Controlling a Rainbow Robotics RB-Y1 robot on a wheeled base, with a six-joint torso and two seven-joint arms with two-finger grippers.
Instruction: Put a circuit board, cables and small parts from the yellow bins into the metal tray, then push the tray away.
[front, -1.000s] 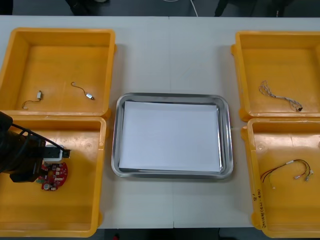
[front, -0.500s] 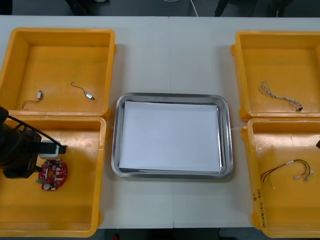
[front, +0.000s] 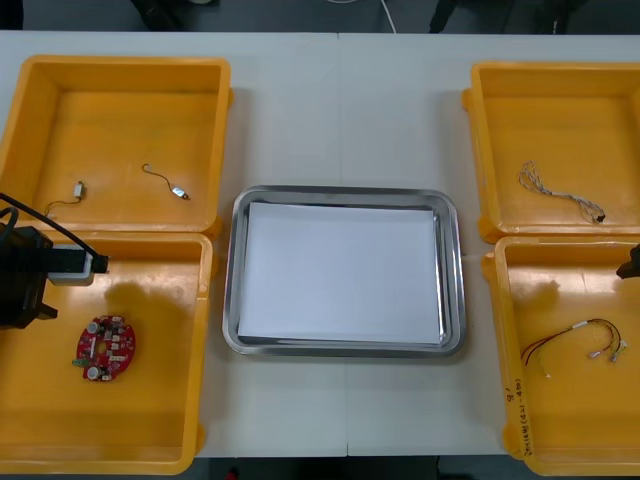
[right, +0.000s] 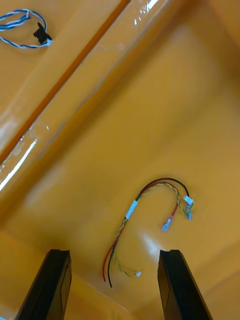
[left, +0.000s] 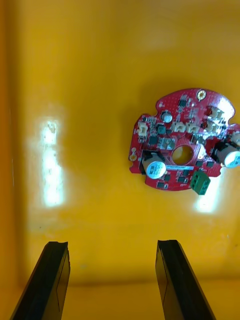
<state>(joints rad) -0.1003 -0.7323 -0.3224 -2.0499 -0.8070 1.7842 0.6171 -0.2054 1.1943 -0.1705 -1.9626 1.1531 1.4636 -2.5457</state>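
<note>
Pale tabletop (front: 340, 120), dark floor (front: 290, 14) beyond

A thin seam (front: 338, 100) runs down the tabletop from 12 o'clock towards 6 o'clock. The floor shows as a strip past the far edge at 12 o'clock, and a white cord (front: 386, 14) crosses it nearer 1 o'clock.

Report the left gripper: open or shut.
Open: the left gripper shows fingers apart, nothing between them, above the near left yellow bin; the circuit board lies beyond them. The right gripper hovers over the red and yellow cable.
</note>
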